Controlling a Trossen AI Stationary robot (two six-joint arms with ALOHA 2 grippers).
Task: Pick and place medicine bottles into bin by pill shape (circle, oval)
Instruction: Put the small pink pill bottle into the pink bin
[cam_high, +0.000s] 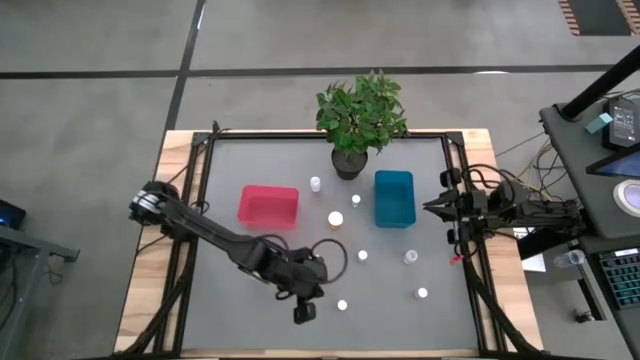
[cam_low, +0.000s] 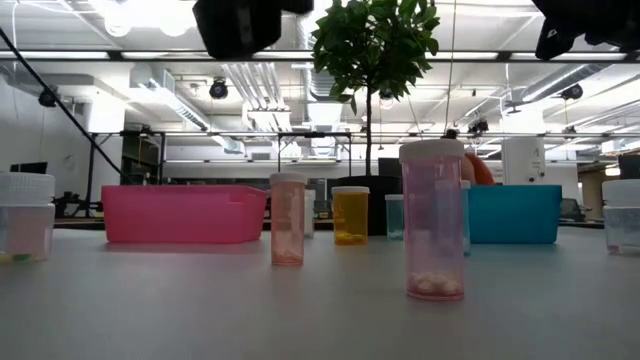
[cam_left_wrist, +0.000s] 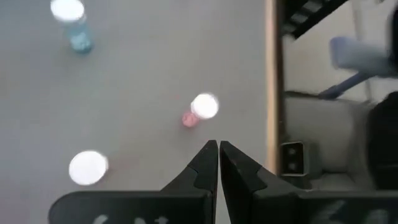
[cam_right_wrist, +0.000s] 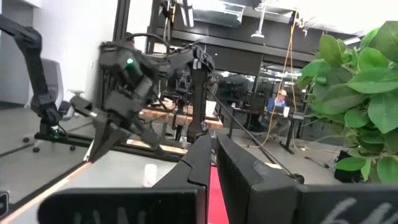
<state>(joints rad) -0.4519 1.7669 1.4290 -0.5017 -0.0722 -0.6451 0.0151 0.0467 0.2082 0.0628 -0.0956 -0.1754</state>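
Note:
Several small white-capped medicine bottles stand upright on the grey table (cam_high: 250, 320), among them an orange one (cam_high: 335, 218) and one near the front (cam_high: 342, 305). The red bin (cam_high: 268, 205) and the teal bin (cam_high: 394, 198) stand on the table's far half. My left gripper (cam_high: 305, 312) is shut and empty above the table's near middle, just left of the front bottle. In the left wrist view its fingers (cam_left_wrist: 219, 152) point toward a bottle (cam_left_wrist: 205, 107) without touching it. My right gripper (cam_high: 430, 207) is shut and empty at the table's right edge, beside the teal bin.
A dark pot with a green plant (cam_high: 360, 120) stands at the far edge behind the bins. A black frame (cam_high: 470, 250) and wooden border run round the table. In the low view a pink-tinted bottle (cam_low: 435, 220) stands nearest, others (cam_low: 288, 220) behind it.

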